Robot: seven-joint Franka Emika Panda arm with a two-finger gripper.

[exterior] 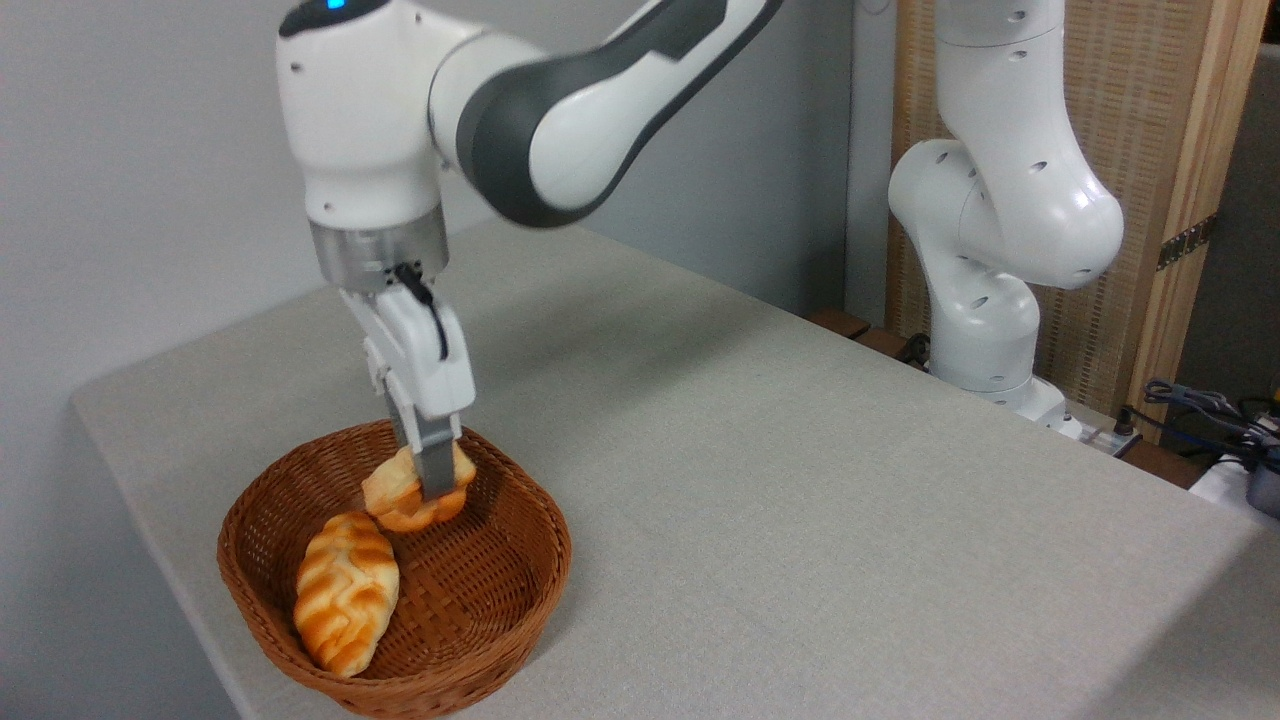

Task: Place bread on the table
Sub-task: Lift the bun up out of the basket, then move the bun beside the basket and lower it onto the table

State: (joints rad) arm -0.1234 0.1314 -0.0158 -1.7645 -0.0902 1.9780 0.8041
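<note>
The bread, a small lumpy bun with a pale top and orange underside, hangs inside the brown wicker basket, raised off its floor. My gripper points straight down from above and is shut on the bun, its near finger crossing the bun's front. The table is a wide grey-beige cloth-covered top that stretches right of the basket.
A longer golden braided loaf lies in the basket's front left. The basket stands near the table's left corner. The arm's white base rises at the back right, with cables at the far right edge.
</note>
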